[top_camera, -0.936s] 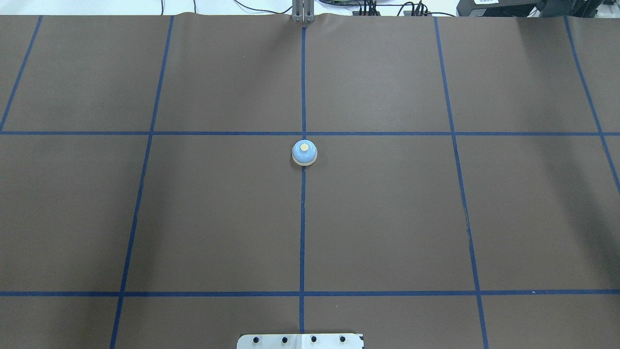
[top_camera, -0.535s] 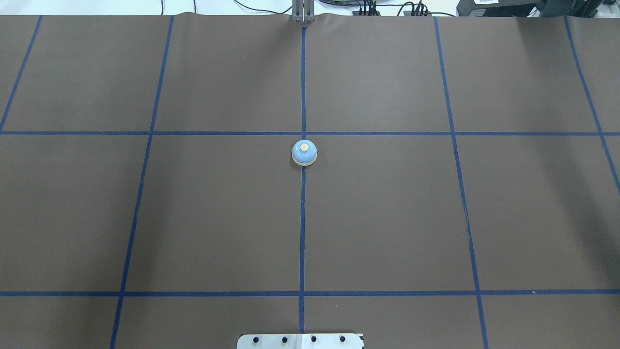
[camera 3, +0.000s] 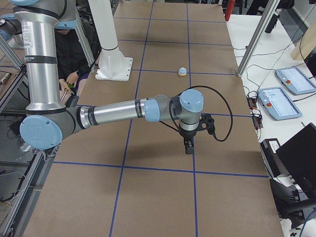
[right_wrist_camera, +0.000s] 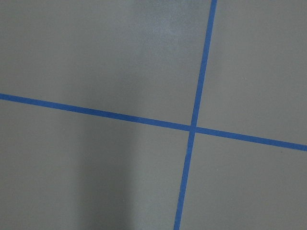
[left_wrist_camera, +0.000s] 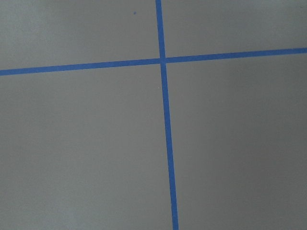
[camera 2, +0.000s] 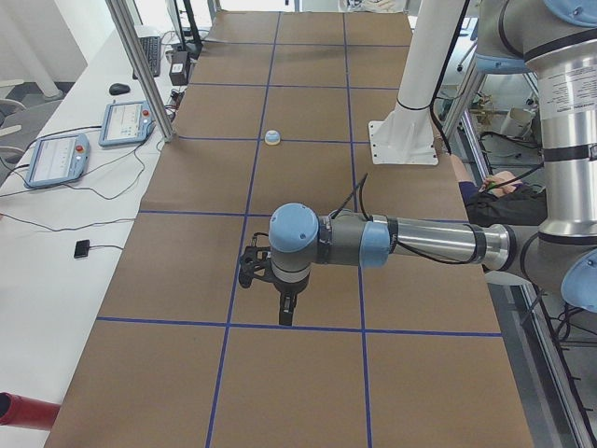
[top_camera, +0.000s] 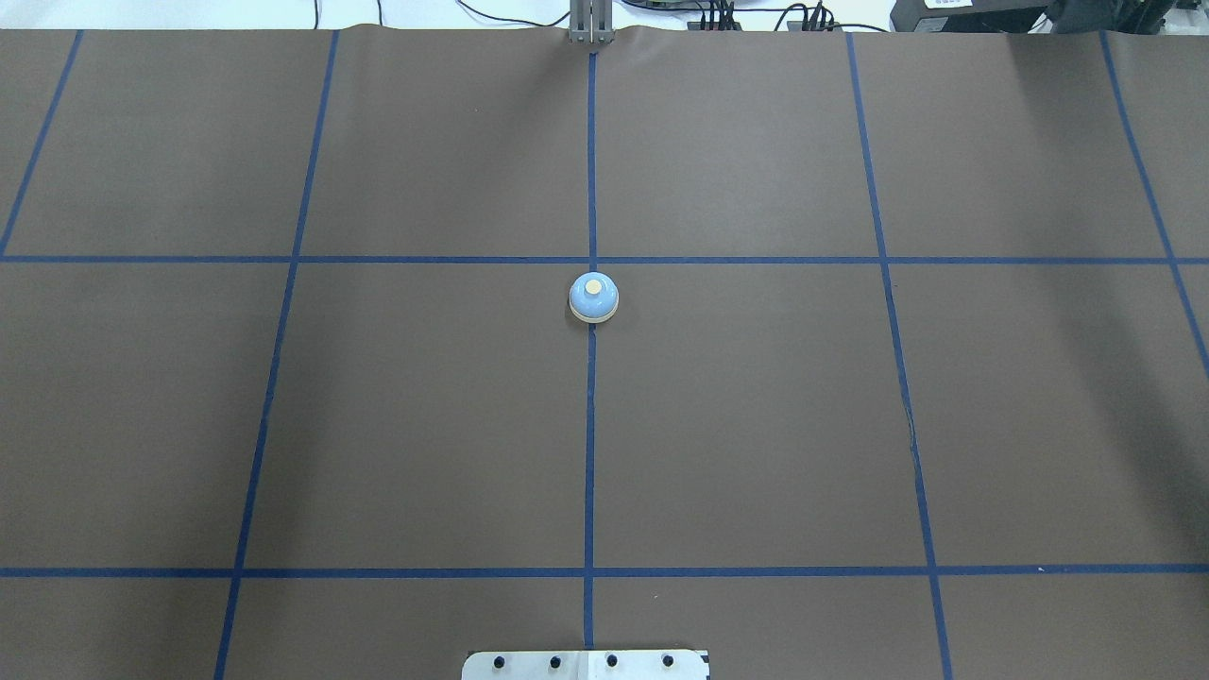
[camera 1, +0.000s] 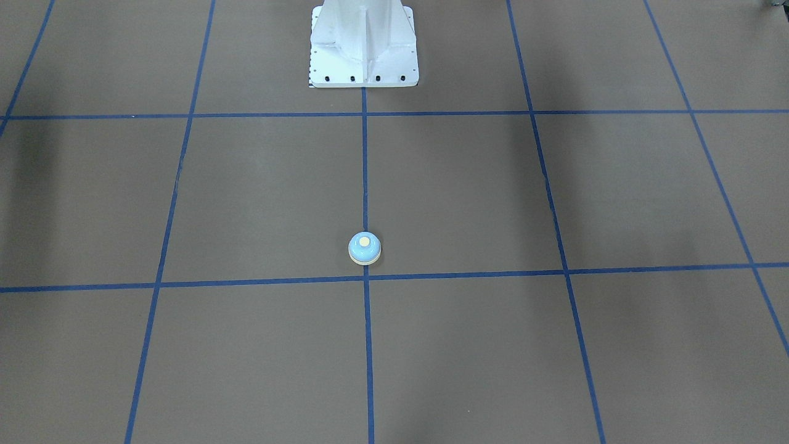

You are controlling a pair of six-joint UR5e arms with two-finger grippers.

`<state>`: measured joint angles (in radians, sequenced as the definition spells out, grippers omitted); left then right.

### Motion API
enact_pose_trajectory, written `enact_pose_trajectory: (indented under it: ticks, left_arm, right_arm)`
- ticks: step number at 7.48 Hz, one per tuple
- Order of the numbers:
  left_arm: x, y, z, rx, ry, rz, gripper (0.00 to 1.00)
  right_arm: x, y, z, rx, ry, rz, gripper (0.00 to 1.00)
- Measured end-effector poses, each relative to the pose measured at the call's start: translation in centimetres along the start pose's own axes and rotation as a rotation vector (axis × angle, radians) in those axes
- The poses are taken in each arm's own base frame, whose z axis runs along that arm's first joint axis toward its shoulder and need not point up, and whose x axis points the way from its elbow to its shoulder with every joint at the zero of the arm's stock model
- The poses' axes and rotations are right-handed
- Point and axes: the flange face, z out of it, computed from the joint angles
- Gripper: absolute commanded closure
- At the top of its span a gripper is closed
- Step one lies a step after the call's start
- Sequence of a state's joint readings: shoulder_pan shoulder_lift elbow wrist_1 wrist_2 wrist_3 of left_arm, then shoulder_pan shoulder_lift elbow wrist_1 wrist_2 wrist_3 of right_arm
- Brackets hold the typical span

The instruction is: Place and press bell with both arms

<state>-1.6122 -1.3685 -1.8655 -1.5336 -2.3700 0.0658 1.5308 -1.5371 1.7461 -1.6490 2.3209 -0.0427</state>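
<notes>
— Bell [top_camera: 593, 298] first: where does it sit?

— Upright on the tabletop [top_camera: 756, 425], astride the centre tape line [top_camera: 590, 453] and just on the robot's side of the cross line [top_camera: 756, 260]. Its cream button [top_camera: 592, 286] faces up. Nothing touches it.

— And the claws?

— Neither shows in the overhead or front view. The left claw [camera 2: 285, 315] appears only in the left side view, hanging point-down above the tabletop toward that end. The right claw [camera 3: 188, 147] appears only in the right side view, hanging the same way toward the other end.

— Open or closed?

— I cannot tell for either. The side views are too coarse, and the wrist cameras show only bare tabletop and tape crossings, no fingers. I see nothing hanging from either tip.

— Which way is the bell from them?

— Inward along the table's length. It lies toward the robot's right from the left claw and toward its left from the right claw. It is well apart from both, at roughly the same depth out from the robot. Being round, it has no long axis to line up with.

— Which arm is nearer?

— Neither by much, I judge, since the bell sits on the midline. Either claw would need to sweep sideways to the middle before coming down over the button.
</notes>
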Motion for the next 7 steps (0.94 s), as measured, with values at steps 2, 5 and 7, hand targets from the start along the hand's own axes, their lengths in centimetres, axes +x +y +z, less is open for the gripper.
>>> enact_pose_trajectory:
  ticks: [2,5,7]
  left_arm:
    - [-0.01,0.01,0.01,0.0,0.0,0.0,0.0]
    - [-0.01,0.01,0.01,0.0,0.0,0.0,0.0]
    - [-0.03,0.06,0.03,-0.001,0.0,-0.001,0.0]
  right_arm:
    - [-0.15,-0.03,-0.01,0.001,0.0,-0.003,0.0]
    - [-0.52,-0.09,-0.01,0.001,-0.007,-0.006,0.0]
    - [-0.7,-0.12,0.12,-0.002,-0.009,-0.008,0.0]
